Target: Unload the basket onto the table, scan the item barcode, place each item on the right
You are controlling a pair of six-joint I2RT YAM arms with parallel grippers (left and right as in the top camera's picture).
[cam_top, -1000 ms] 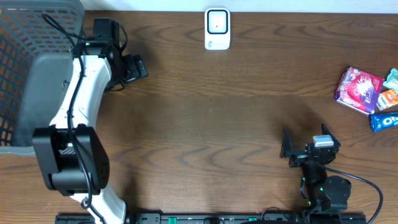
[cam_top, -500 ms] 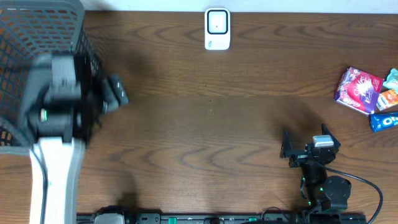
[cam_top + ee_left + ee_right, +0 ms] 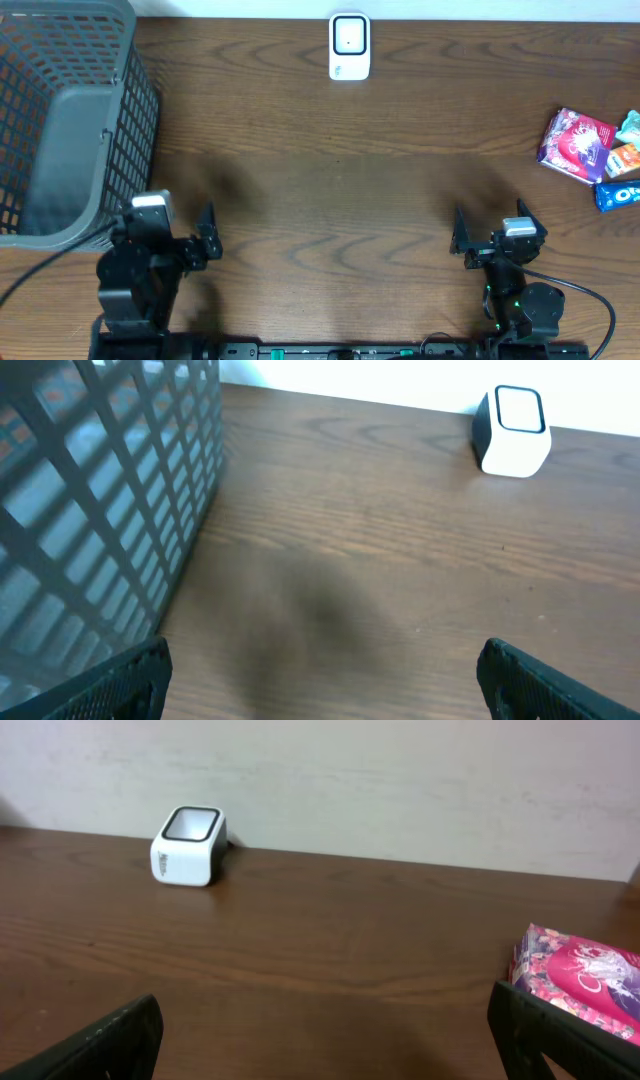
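Desk (image 3: pixel 340 200) dark wood-grain, pale wall (image 3: pixel 400 780) behind. Grey mesh basket (image 3: pixel 60 120) far left. White scanner (image 3: pixel 349 46) far edge. Pink packet (image 3: pixel 577 145) among snacks (image 3: pixel 620 192), right edge. Left jaws, right jaws wide, holding nothing.

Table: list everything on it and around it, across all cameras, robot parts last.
brown wooden table: one, brown, fills the overhead view
grey plastic mesh basket: one, grey, far left corner
white box-shaped scanner: one, white with a dark window, far edge, centre
pink-purple snack packet: one, pink and purple, right edge
small orange packet: one, orange, right of the pink-purple one
blue snack packet: one, blue with white lettering, right edge, nearest the robot
pale teal packet: one, teal, cut off by the right edge
left pincer: one, black, open and empty, near left
right pincer: one, black, open and empty, near right
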